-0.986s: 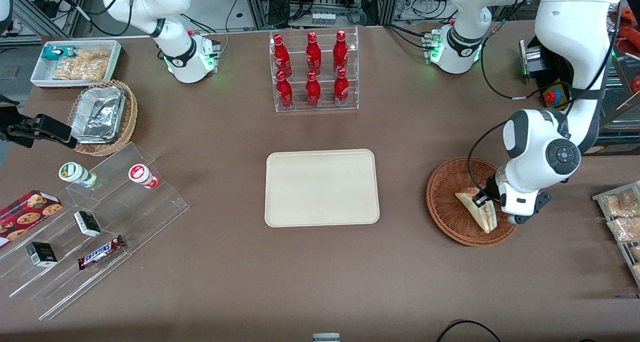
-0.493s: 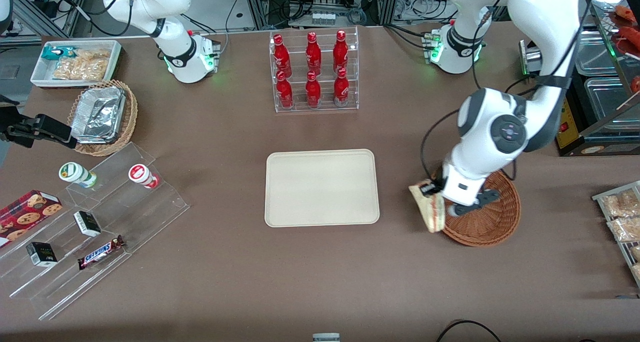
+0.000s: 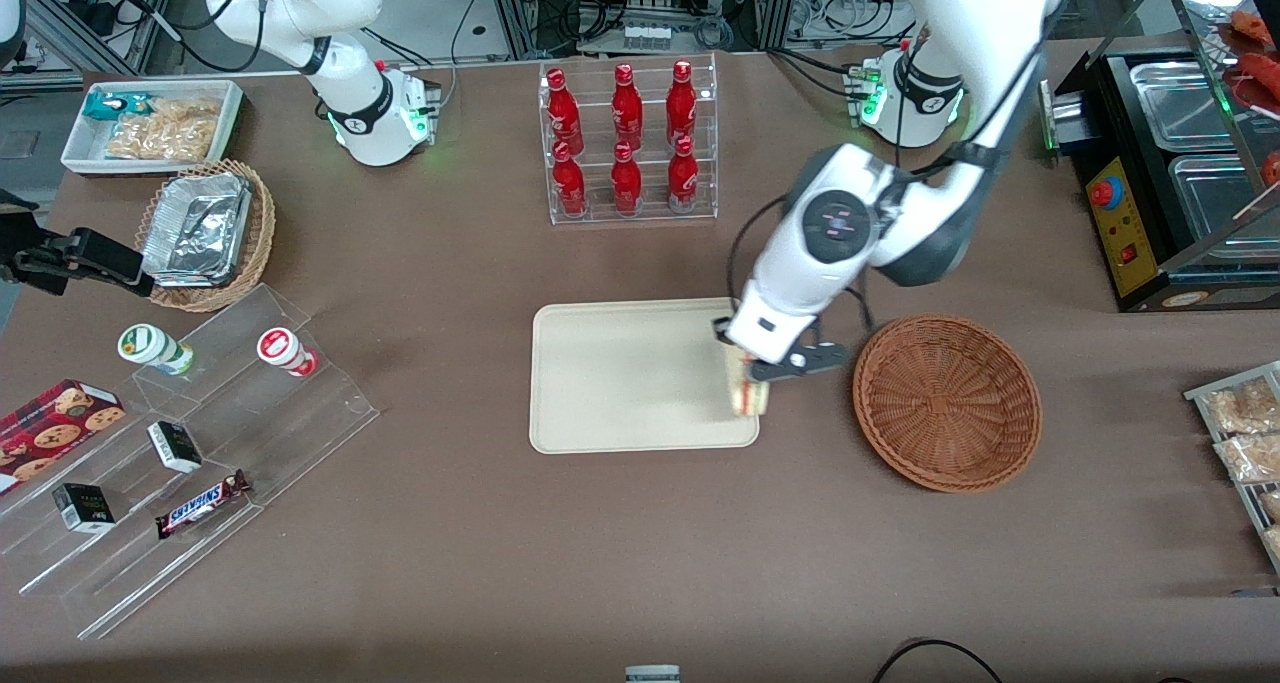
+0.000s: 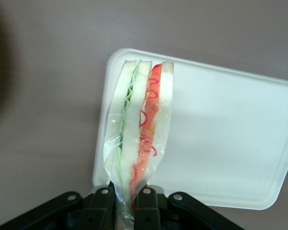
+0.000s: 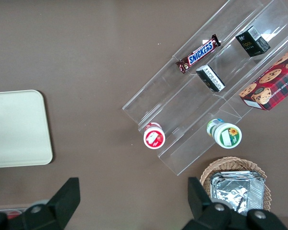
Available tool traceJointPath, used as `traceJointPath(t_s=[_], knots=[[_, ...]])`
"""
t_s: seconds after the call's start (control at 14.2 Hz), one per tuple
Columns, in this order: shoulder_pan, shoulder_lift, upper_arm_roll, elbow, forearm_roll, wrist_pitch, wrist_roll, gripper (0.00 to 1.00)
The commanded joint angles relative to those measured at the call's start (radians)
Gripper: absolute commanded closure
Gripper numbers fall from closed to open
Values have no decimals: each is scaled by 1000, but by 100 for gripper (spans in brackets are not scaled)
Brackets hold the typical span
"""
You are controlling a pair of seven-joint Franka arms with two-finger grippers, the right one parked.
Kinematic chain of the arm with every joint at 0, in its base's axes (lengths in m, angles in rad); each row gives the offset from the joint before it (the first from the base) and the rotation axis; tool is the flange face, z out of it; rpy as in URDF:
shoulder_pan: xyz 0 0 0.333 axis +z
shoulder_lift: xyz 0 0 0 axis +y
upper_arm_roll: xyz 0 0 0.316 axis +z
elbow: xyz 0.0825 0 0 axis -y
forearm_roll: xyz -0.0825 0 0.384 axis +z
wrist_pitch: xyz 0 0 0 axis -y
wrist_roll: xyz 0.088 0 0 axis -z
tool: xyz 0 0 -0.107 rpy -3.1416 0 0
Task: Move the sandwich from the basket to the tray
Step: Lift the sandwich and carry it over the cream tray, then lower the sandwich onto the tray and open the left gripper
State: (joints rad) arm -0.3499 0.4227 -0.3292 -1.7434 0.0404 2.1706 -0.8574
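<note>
Hanging from the gripper [image 4: 127,196] by one pinched end, the sandwich [image 4: 139,129] dangles with its layers on edge: white bread, a green leaf seam, a pink-red band of filling, all inside a clear wrapper that bunches where the two black fingers [image 4: 148,200] close on it. The fingers are clamped together on that wrapped end, with almost no gap between them. In the front view the sandwich [image 3: 748,391] sits above the edge of the tray [image 3: 620,378] that faces the basket [image 3: 946,400], just inside the rim and clear of the tray's surface as far as can be told.

It looks light and soft. The bread will compress under a hard squeeze, and the film is probably slick, so a grip on wrapper alone could creep; holding at the narrow end where bread backs the film seems the safer choice, and that appears to be roughly where the fingers are. Hanging free like this, it likely swings with any quick motion, so a slow descent suits it, and on release it will probably tip over onto a broad face rather than stand.

The basket is empty and lies just beside the tray, toward the working arm's end of the table. A clear rack of red bottles [image 3: 626,139] stands farther from the front camera than the tray.
</note>
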Motion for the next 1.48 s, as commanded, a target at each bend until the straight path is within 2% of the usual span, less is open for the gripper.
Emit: traceJointPath(t_s=[0.0, 0.21, 0.49, 0.56, 0.77, 0.85, 0.92, 0.99, 1.27, 1.41], knots=[[-82, 105, 12, 125, 79, -29, -84, 85], [-190, 178, 18, 169, 94, -28, -153, 84], [-251, 306, 18, 284, 217, -25, -284, 77], [-253, 327, 18, 304, 231, -22, -291, 64], [-254, 352, 18, 324, 242, -20, -293, 47], [-253, 352, 18, 324, 240, -20, -292, 33], [-253, 352, 18, 326, 240, -18, -292, 6], [-251, 349, 19, 326, 240, -20, -293, 0], [-233, 318, 21, 367, 237, -47, -333, 0], [-230, 254, 22, 358, 242, -141, -364, 0]])
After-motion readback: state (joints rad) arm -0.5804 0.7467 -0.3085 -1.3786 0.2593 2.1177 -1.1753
